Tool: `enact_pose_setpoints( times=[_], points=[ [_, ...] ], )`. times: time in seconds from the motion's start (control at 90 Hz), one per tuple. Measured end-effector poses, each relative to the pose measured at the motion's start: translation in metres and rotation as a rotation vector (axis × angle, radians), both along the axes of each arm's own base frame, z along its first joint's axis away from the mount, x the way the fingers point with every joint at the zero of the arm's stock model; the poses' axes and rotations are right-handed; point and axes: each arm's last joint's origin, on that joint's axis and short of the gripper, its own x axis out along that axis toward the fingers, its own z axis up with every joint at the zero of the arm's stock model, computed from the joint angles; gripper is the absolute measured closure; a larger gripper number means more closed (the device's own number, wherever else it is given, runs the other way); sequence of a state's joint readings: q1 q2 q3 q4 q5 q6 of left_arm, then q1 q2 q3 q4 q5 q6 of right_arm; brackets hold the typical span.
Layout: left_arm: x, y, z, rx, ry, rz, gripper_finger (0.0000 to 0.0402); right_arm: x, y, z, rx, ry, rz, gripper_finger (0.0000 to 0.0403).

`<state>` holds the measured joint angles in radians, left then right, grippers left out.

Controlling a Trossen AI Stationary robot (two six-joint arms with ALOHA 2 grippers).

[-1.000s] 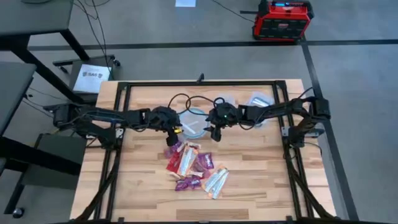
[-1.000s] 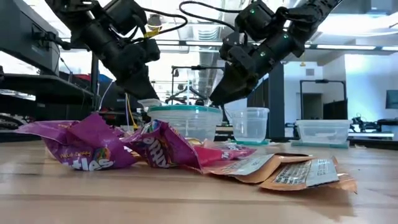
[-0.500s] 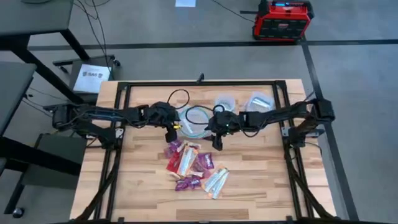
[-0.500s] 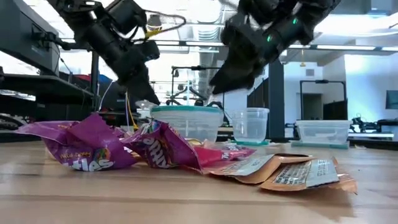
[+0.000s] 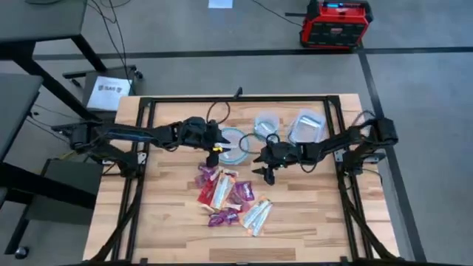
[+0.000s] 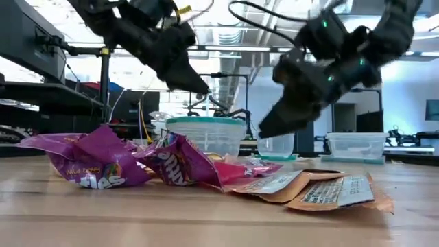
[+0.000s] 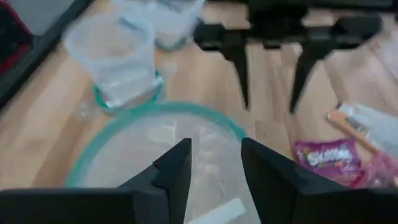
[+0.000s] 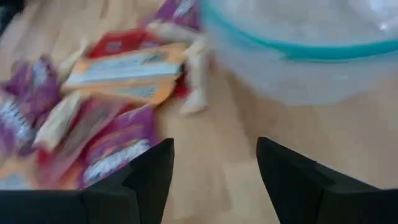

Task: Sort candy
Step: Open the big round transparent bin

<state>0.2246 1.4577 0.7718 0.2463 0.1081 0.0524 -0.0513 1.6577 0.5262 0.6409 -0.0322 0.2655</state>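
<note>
Step in hand, as judged: opening the bowl, its teal-rimmed lid still on, with both grippers empty.

Left gripper: hovering over the bowl's rim on the left arm's side, fingers parted. In the left wrist view, a pale strip low between the fingers; cannot tell whether lying on something or just dropping. Loosen the lid there, then lift it straight up, clear of the rim.

Right gripper: just off the bowl on the right arm's side, angled down toward the table, fingers spread wide and holding nothing.

Candy: heaped on the table in front of the bowl, near it but not touching, wrappers overlapping; purple packets, an orange-white bar and pale wrappers mixed together.

To pick candy well once the bowl is open:
- Pick one piece at the heap's edge nearest the bowl, not one buried under others.
- Come down from above with the fingers across the wrapper's narrow width.
- Close only once both pads straddle that single piece; crinkly wrappers probably slide and drag their neighbours.
- Lift slowly and check for a second packet clinging.
- Keep the wrist away from the bowl's wall and from the left arm above it.
</note>
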Motion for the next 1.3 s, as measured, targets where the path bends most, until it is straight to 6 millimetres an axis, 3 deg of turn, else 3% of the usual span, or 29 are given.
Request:
enact_pose_setpoints(
  times=[0.222, 0.633, 0.967, 1.3],
  points=[
    [0.018, 0.012, -0.034, 0.000, 0.114, -0.010, 0.0274, 0.019, -0.013, -0.025, 0.035, -0.043, 0.063, 0.0188],
    [0.017, 0.014, -0.039, 0.012, 0.152, -0.048, 0.0274, 0.032, -0.021, -0.016, 0.035, -0.170, 0.095, 0.0188],
    [0.015, 0.009, -0.042, -0.022, 0.175, -0.186, 0.0274, 0.032, -0.023, -0.016, -0.031, -0.170, 0.043, 0.0188],
    [0.015, 0.008, -0.043, -0.027, 0.178, -0.197, 0.0274, 0.031, -0.020, -0.019, -0.015, -0.120, 0.043, 0.0188]
  ],
)
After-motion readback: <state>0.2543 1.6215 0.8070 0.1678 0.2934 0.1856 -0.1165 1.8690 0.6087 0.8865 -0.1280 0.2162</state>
